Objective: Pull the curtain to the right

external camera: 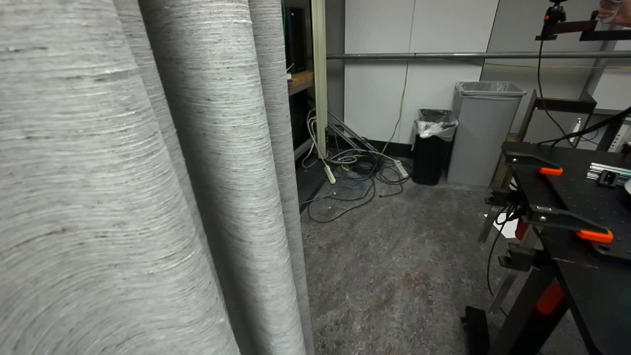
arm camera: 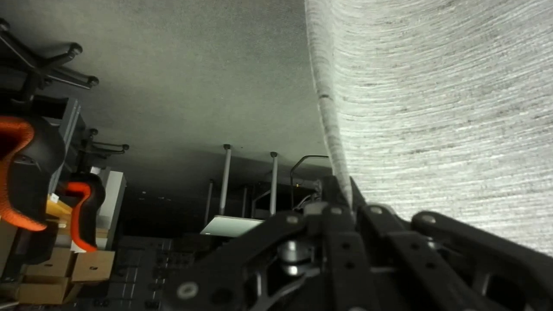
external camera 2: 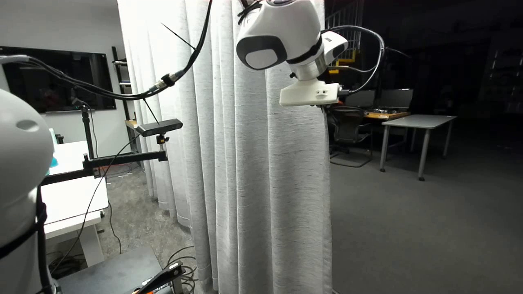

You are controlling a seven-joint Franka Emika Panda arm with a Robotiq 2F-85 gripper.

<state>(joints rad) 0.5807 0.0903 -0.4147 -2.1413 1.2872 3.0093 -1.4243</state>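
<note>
The curtain is a tall light-grey woven drape with deep vertical folds. It fills the near side of an exterior view [external camera: 217, 148] and hangs across the middle of an exterior view [external camera 2: 253, 171]. In the wrist view the curtain [arm camera: 440, 95] covers the right side. My gripper [arm camera: 344, 190] is shut on the curtain's free vertical edge, which runs down between the two black fingertips. In an exterior view the arm [external camera 2: 282, 36] reaches to the curtain's right edge; the fingers there are mostly hidden under the white wrist housing [external camera 2: 308, 94].
Beyond the curtain's free edge stand a grey table [external camera 2: 421, 121] and an office chair [external camera 2: 349, 126]. A camera on a bar [external camera 2: 160, 127] stands near the curtain's left folds. A grey bin [external camera: 483, 133], a black bin [external camera: 429, 158] and a black table [external camera: 586, 197] with clamps also show.
</note>
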